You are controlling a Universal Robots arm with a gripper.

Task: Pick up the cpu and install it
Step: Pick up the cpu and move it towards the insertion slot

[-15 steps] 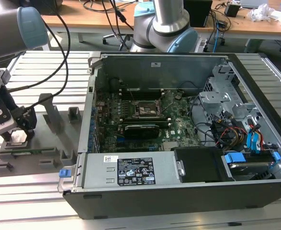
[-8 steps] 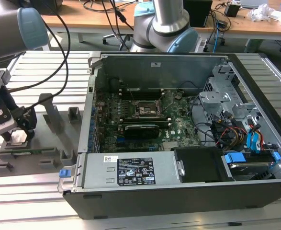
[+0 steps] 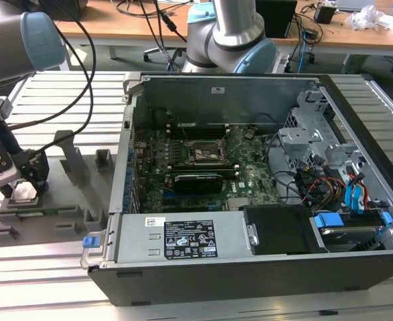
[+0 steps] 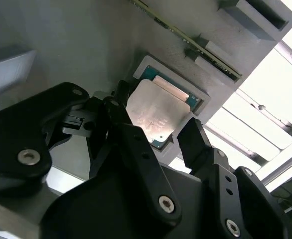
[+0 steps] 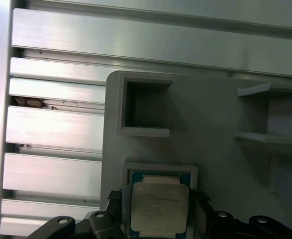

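The cpu (image 4: 155, 107) (image 5: 159, 211) is a small square chip with a pale metal top. It lies flat in a square recess of the grey holder tray (image 3: 62, 217), at the exterior view's left. My gripper (image 3: 26, 182) (image 4: 158, 119) (image 5: 158, 204) hangs low over it. One black finger (image 4: 117, 104) stands at one edge of the chip and the other finger (image 4: 194, 139) at the opposite edge, with small gaps showing. The gripper is open and straddles the chip. The motherboard's square socket frame (image 3: 206, 152) lies inside the open computer case (image 3: 250, 267).
The grey tray carries upright brackets (image 3: 72, 157) and an empty square pocket (image 5: 145, 107). A memory stick (image 4: 195, 47) lies in a slot beside the chip. The bench (image 3: 55, 100) is ribbed aluminium. Cables (image 3: 82, 60) trail from the arm. A second arm's base (image 3: 229, 40) stands behind the case.
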